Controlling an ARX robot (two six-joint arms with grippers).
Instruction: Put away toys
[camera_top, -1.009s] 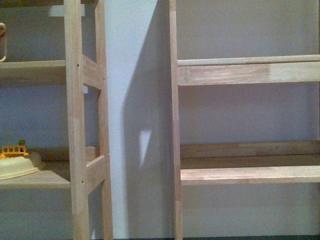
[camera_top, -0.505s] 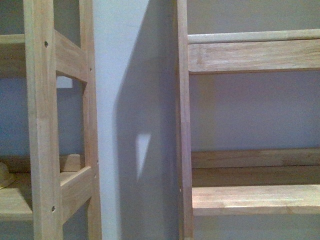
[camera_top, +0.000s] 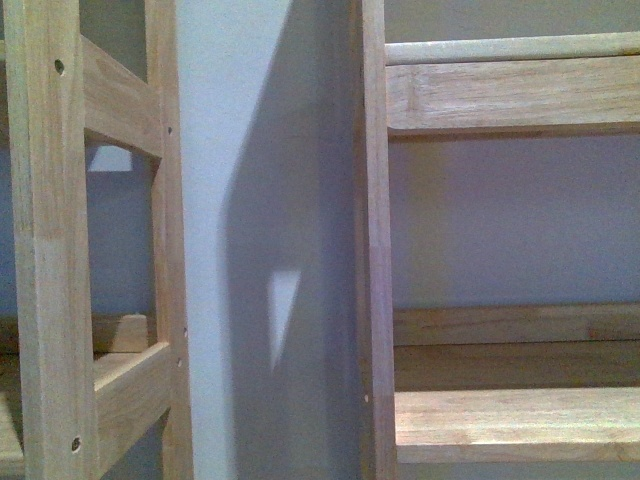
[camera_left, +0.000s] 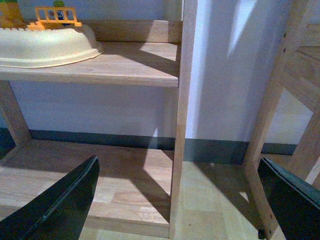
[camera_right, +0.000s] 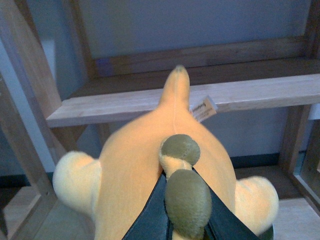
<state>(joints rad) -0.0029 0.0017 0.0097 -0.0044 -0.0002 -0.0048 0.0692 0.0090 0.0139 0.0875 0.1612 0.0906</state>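
Gripping the toy (camera_right: 135, 170) at one end, the right hand (camera_right: 182, 220) aims its long axis, pointed tip first, at the surface (camera_right: 260, 92) just ahead; the left hand (camera_left: 175, 200) gapes wide, empty, facing elsewhere.

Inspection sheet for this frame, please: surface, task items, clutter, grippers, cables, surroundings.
Surface: wooden shelf in the right-hand unit, nothing on its visible part.
Job's things: yellow-orange plush toy with a white label, held in front of a shelf board.
Clutter: cream dish carrying an orange toy fence, on another shelf.
Grippers: right gripper shut on the plush toy; left gripper open, jaws wide apart, holding nothing.
Cables: nothing seen.
Surroundings: pale wall, wood floor.
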